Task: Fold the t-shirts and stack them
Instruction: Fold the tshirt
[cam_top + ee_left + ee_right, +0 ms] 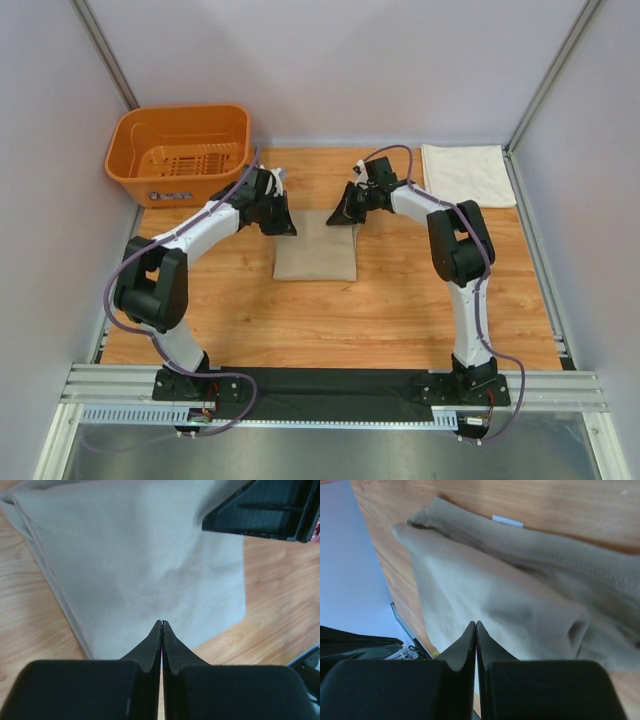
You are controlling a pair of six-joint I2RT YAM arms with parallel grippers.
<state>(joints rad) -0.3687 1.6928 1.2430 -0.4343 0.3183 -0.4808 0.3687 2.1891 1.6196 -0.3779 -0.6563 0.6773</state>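
**Wooden table, both claws closed over the folded tan shirt**

Wood-grain table (400, 310) fills the cell, with pale plain walls on the left, right and far sides. At the near edge, a metal rail with a black strip (330, 382) carries the two arm bases.

At the far left corner stands an orange basket (180, 150), partly off the wooden top. At the far right corner lies the cream-white t-shirt (465, 175), folded into a flat rectangle, close to the right arm's elbow.

The tan-khaki t-shirt (315, 255) lies near the middle of the table, a little toward the far side, folded into a neat rectangle. Both arms reach inward to its far edge.

The left gripper (283, 222) sits at the far left corner of this shirt. In the left wrist view its fingers are pressed together tip to tip (162, 622), with no cloth seen between them and the smooth tan fabric (140, 555) spread beyond. The other arm's black claw shows at the top right of that view.

The right gripper (345, 212) sits at the shirt's far right corner. Its wrist view shows its jaws likewise closed (476, 624) and empty, above layered tan folds (485, 580) with a stitched hem and a small white label (507, 521) at the fabric's edge.
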